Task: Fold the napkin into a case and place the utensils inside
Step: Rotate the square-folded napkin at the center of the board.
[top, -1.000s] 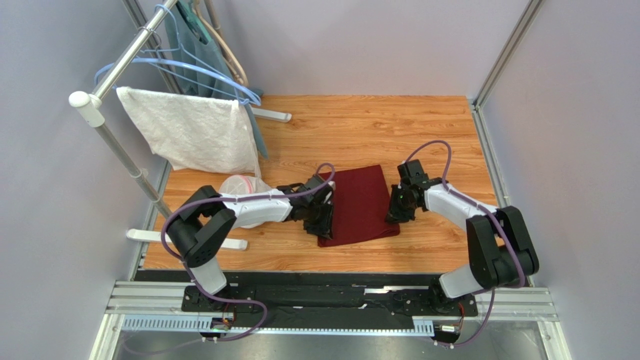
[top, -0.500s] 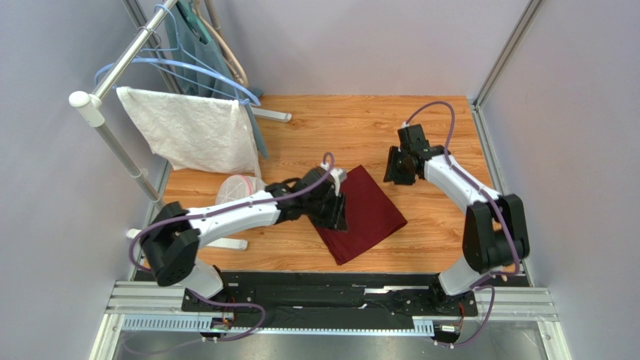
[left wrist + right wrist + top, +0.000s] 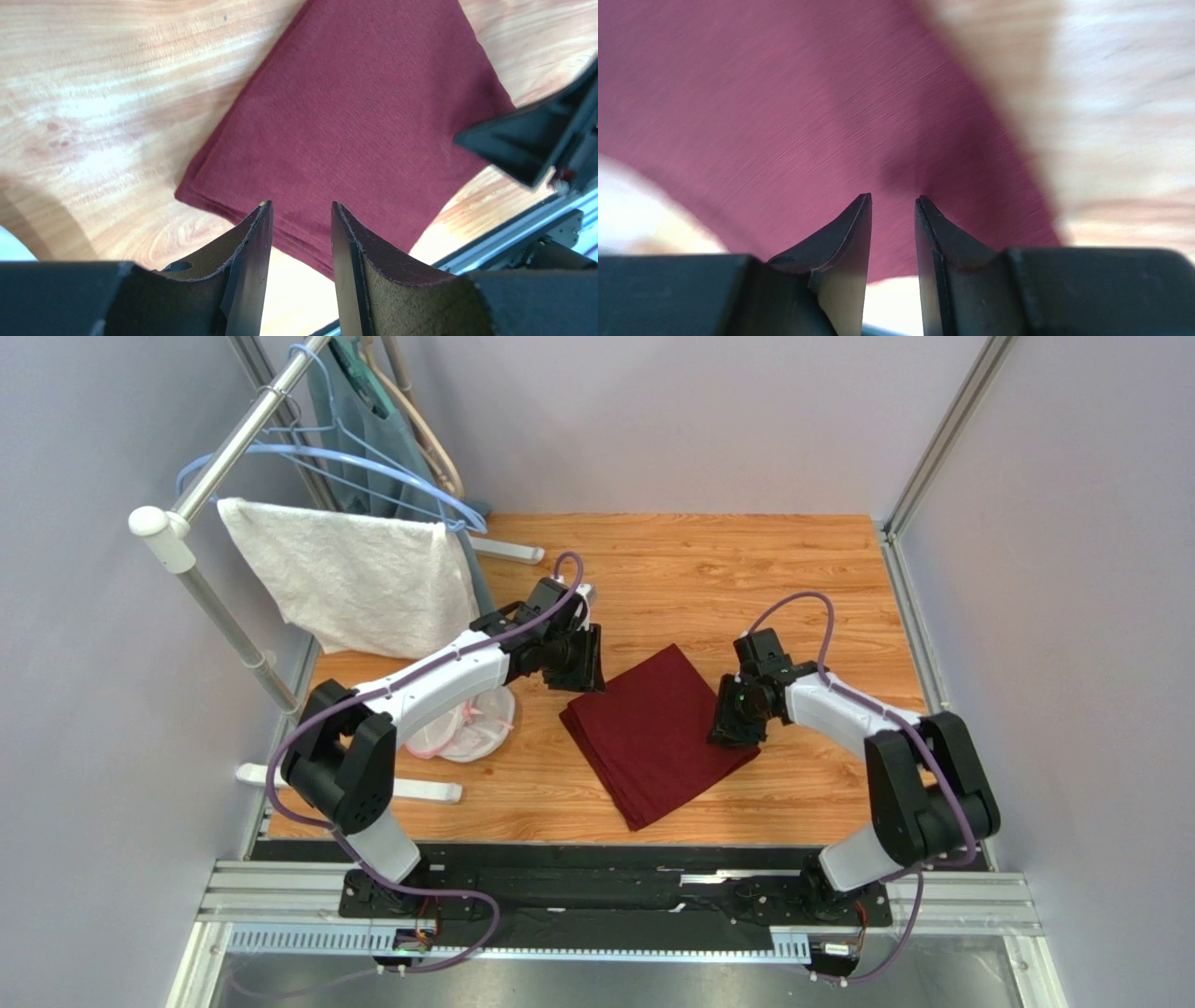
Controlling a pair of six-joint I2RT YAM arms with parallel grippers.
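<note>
Right pincer (image 3: 892, 199), narrowly spread and empty over the napkin (image 3: 652, 732) edge, may nip one layer only and drag the fold apart; left pincer (image 3: 300, 206) spread, empty, beside the napkin.

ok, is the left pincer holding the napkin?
No, the left pincer stands open with nothing between its jaws; the napkin lies flat.

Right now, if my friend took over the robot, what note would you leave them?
Left gripper: open, empty, by the far left edge of the napkin.
Right gripper: open a little, empty, low over the napkin's right edge.
The napkin lies flat on the table, folded into a layered square and turned cornerwise. The utensils are not in any view.
Done: the first folds.
Left: fold it narrower into a case, find the utensils, slide them in.
</note>
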